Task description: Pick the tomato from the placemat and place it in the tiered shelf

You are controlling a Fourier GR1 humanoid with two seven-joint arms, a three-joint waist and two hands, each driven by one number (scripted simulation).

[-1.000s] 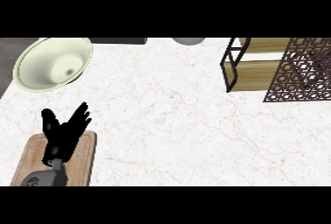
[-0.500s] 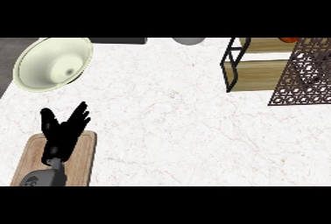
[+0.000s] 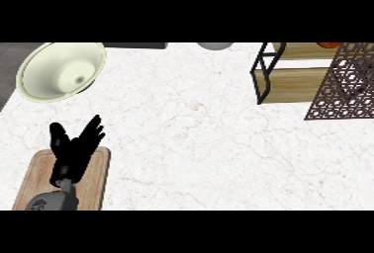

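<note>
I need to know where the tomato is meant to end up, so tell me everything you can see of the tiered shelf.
The tiered shelf stands at the counter's far right corner. It has a thin black frame and light wooden boards, one above the other, and a dark lattice placemat with a cut-out pattern hides part of the boards. It stands upright on the white marbled counter. A small orange-red thing shows on its upper board at the view's top edge. No hand touches it.

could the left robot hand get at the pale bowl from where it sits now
Probably yes. The left robot hand rests open, fingers up, over the wooden board at lower left, and the pale bowl sits straight ahead of it on the counter. Only bare marble shows between them, nothing standing in the way.
</note>
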